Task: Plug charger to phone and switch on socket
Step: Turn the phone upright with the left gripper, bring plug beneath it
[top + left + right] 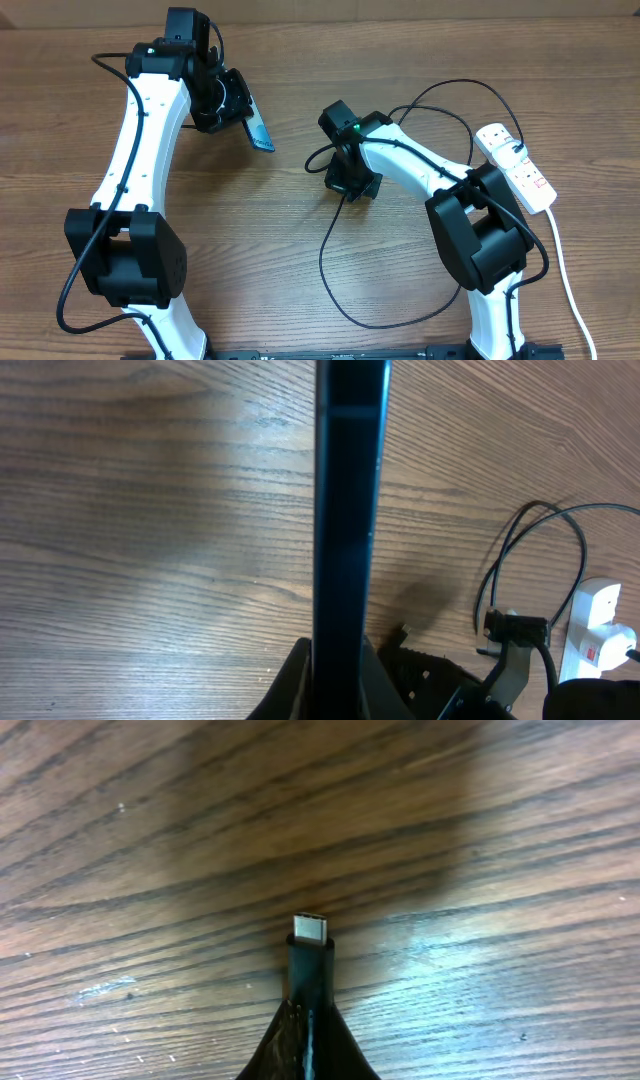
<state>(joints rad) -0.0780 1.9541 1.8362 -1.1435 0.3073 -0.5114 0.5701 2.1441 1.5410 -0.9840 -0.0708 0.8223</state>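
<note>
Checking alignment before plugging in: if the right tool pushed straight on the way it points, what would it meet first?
Probably the bare wooden table: past the connector tip only wood shows. The phone isn't in that line.

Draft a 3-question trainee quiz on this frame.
1. True or false: the phone is already plugged in.
2. What does the right tool grip? A the phone; B the charger connector; C nothing.
3. Fill in: the socket lies on the ___ arm's side.
Key: 1 false, the left tool holds it unplugged. 2 B. 3 right.
</note>
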